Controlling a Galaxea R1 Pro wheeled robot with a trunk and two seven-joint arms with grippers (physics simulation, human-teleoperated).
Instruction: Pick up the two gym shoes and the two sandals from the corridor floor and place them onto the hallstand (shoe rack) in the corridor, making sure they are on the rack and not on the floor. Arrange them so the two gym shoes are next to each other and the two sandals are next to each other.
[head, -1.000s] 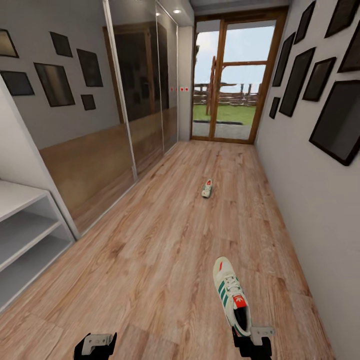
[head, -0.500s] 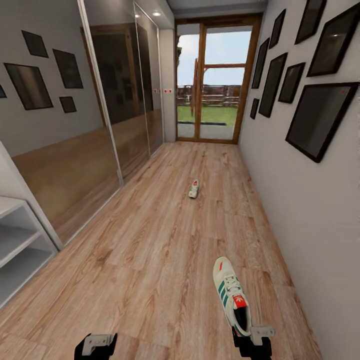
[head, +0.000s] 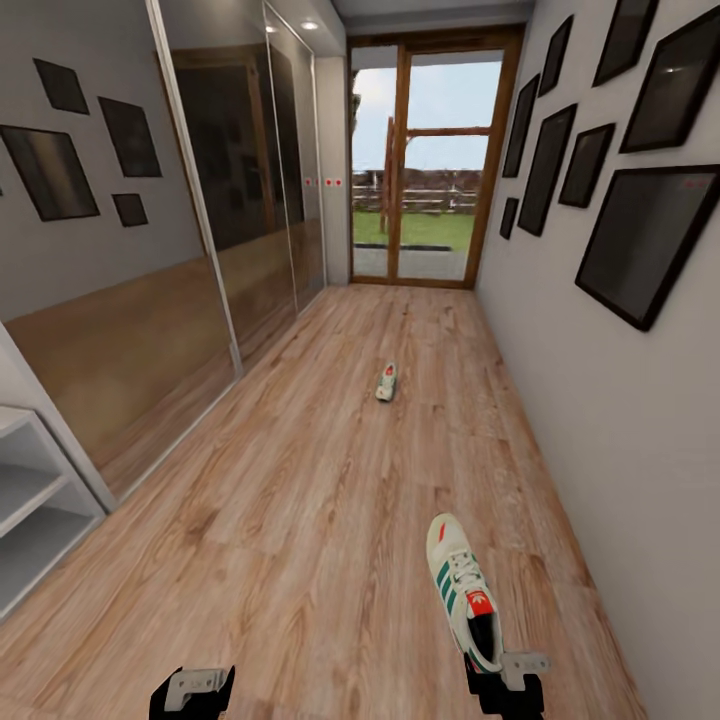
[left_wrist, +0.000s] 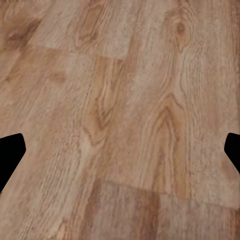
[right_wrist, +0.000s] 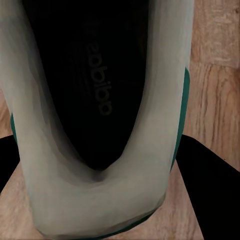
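**Desk:** Gym shoe (head: 461, 588), head view: where is it, and who has it?

**Photographer:** It hangs toe-forward above the corridor floor (head: 300, 520), held at the heel by the right gripper (head: 503, 682) at the lower edge of the frame. The second gym shoe (head: 386, 381) lies on the planks well down the corridor, toward the glass door (head: 425, 160). A corner of the white shelf unit (head: 35, 490) shows at the left edge. The left gripper (head: 190, 690) carries nothing that I can see.

**Desk:** And the left wrist view?

**Photographer:** Bare planks, with the two dark fingers (left_wrist: 10, 155) at opposite edges of the picture. The jaws stand wide apart and empty.

**Desk:** Right wrist?

**Photographer:** The camera looks straight into the shoe's dark opening, with the cream heel collar (right_wrist: 100, 200) up close and dark fingers (right_wrist: 205, 190) flanking it on both sides. The jaws look closed onto the heel; the contact itself is hidden by the shoe.

**Desk:** How would it handle?

**Photographer:** My read: light, with a soft upper and a padded collar that gives under pressure, so it could tilt or swing when held from one end. The stiffer heel counter is probably the soundest hold. The same spot should suit the far shoe, approached from behind the heel.
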